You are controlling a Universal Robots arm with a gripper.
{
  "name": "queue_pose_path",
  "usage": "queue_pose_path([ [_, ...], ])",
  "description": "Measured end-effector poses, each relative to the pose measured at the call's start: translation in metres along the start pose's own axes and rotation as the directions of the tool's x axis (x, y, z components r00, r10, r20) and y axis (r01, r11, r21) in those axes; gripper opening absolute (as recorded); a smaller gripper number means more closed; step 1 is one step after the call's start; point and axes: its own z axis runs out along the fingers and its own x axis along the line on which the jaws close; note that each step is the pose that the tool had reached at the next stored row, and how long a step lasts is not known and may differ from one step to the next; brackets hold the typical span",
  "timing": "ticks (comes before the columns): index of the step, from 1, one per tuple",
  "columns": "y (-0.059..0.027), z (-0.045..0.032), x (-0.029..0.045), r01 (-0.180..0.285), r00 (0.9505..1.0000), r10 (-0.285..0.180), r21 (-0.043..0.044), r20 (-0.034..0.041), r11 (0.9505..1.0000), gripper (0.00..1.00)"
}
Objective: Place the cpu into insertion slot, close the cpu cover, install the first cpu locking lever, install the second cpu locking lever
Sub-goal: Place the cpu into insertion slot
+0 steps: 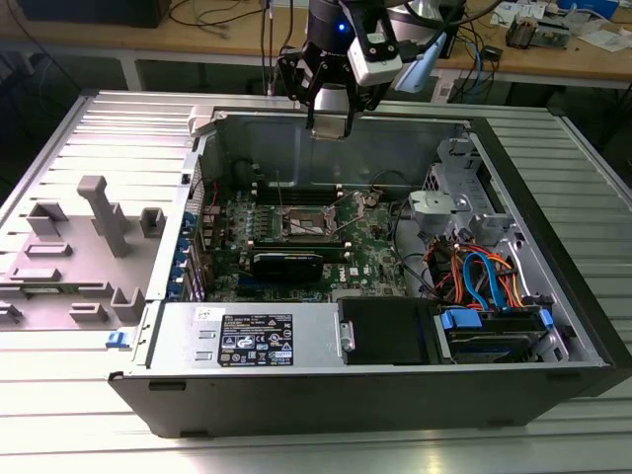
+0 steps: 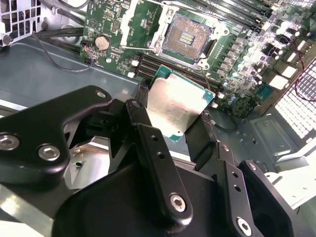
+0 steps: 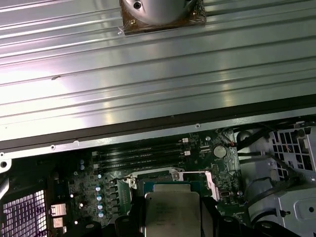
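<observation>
— What lies under you?
— A ribbed metal table (image 1: pixel 89 415). On it is an open case (image 1: pixel 326 395), its inside facing up. A grey holder (image 1: pixel 99 232) sits on the table at the exterior view's left of the case.
— And inside the case?
— The green board (image 1: pixel 380 252) lies on its floor, with a black card (image 1: pixel 286 263) across the near part. Bundled cables (image 1: pixel 484 281) run off toward the exterior view's right.
— Where are you?
— My gripper (image 1: pixel 330 123) hangs above the case's far wall, well clear of the board.
— Your fingers?
— My fingers (image 2: pixel 203 129) are clamped on the cpu (image 2: pixel 178 101), one on each of two opposite edges. Its dull silver top shows in both wrist views, held in the air.
— The slot?
— The slot (image 2: pixel 186 35) is bare and its gold contact field shows. The cpu is apart from it, held up above the board. In the first wrist view, the slot's rim shows just past the held cpu.
— The cover?
— The cover (image 2: pixel 129 19) stands swung open beside the slot.
</observation>
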Motion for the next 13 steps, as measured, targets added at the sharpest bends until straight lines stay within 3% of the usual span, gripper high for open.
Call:
queue_pose_path([
  [2,-0.0008,0.0000,-0.0003,-0.004,1.0000,0.004,0.0001,0.0003,1.0000,0.54],
  [5,-0.0009,0.0002,-0.0002,-0.066,0.9978,0.066,-0.0010,0.0059,0.9978,0.54],
  [13,-0.0043,0.0001,-0.0008,-0.076,0.9971,0.076,-0.0006,0.0070,0.9971,0.54],
])
